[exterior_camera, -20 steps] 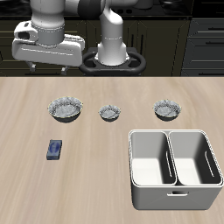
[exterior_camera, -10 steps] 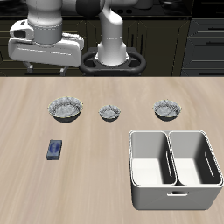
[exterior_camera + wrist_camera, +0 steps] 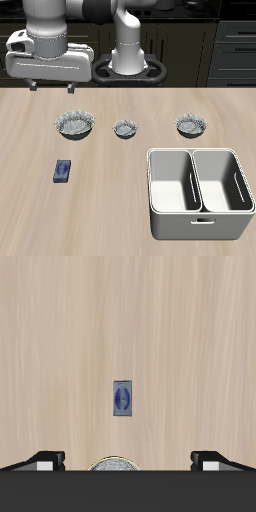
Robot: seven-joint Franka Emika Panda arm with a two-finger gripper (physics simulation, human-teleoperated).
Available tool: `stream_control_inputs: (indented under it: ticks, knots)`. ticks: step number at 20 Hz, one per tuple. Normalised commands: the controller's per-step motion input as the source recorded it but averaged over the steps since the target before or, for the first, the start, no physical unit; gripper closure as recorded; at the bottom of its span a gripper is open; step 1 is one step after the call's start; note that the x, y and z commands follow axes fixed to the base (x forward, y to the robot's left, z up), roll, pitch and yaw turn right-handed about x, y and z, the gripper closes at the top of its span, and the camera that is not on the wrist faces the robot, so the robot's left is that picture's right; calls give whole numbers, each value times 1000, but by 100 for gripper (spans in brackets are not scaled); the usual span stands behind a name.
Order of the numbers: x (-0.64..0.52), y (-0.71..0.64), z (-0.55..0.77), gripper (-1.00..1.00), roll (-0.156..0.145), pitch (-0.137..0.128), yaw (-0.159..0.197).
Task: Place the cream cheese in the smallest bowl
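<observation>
Well above the pale wooden surface [image 3: 120,180], the claw [image 3: 128,460] hangs spread and empty. At eight o'clock from the smallest speckled grey-white bowl [image 3: 125,128], well apart, lies the flat dark-blue cream cheese box [image 3: 63,171].

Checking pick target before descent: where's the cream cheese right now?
The cream cheese lies flat on the table, nearer the front edge than the widest bowl and apart from it; the wrist view shows it untouched.

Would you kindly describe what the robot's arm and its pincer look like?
The arm is glossy white with rounded segments on a dark round base. The pincer has a wide white block body with short dark fingers; in the wrist view, the fingertips look white and black. No cables or markings show.
</observation>
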Motion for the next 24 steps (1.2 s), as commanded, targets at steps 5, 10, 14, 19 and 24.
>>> stream_control_inputs:
  ticks: [5, 10, 14, 19, 24]
  knots:
    - [125, 21, -53, -100, 36, 1, 30]
    - [34, 58, -121, -100, 25, 2, 9]
    - [11, -8, -75, -100, 12, 5, -11]
    - [-59, -84, -159, -100, -19, -15, -13]
    - [-34, -67, -316, -100, -4, 12, -7]
